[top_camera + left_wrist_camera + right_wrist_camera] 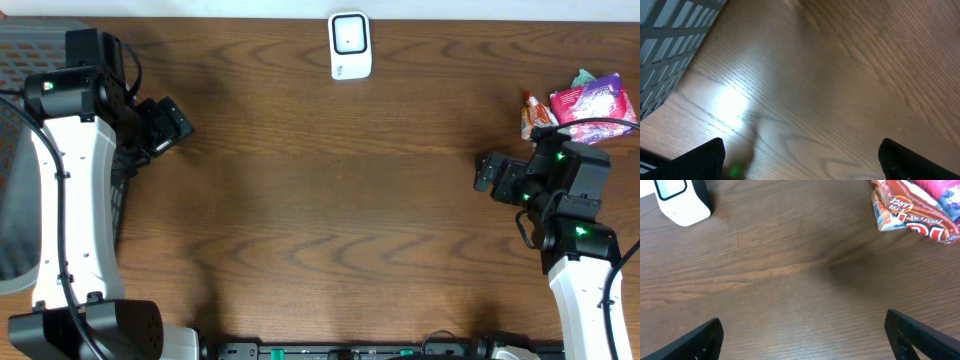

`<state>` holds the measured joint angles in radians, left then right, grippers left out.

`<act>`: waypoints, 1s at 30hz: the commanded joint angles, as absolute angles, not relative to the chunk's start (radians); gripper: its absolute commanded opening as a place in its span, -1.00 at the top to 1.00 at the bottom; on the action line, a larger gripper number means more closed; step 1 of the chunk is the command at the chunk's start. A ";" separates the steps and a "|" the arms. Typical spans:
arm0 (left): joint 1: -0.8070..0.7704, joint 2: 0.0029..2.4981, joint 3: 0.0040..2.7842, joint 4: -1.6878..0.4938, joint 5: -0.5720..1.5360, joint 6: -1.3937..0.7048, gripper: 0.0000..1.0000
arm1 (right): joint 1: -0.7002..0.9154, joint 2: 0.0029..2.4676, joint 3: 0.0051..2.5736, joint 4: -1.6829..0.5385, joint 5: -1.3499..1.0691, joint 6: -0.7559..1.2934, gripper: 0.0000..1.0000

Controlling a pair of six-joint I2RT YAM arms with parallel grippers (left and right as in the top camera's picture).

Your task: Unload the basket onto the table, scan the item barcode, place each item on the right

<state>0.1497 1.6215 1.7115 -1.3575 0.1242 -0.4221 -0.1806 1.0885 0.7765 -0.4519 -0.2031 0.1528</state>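
Overhead, I saw my left end effector (172,122) spread open and empty beside a grey slatted bin (20,60), and my right end effector (488,172) likewise open and empty. The snack packets (585,100) lay piled at the tabletop's (320,230) right edge, near that right end effector and well apart from the white barcode scanner (350,45) at the far middle edge.

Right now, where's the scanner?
Overhead view: the scanner stands centre at the far edge of the table, left of the snack packets. Top-left in right wrist view.
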 commanded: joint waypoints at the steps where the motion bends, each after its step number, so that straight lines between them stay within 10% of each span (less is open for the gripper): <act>1: 0.151 1.628 1.707 -1.361 0.111 -0.423 -0.96 | -0.176 1.085 0.774 -0.469 -0.219 0.164 -0.98; 30: 0.151 1.628 1.707 -1.361 0.111 -0.423 -0.96 | -0.149 1.044 0.752 -0.527 -0.200 0.126 -0.98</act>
<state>0.1497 1.6215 1.7115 -1.3579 0.1242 -0.4221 -0.1566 1.0832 0.7742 -0.5240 -0.2089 0.1513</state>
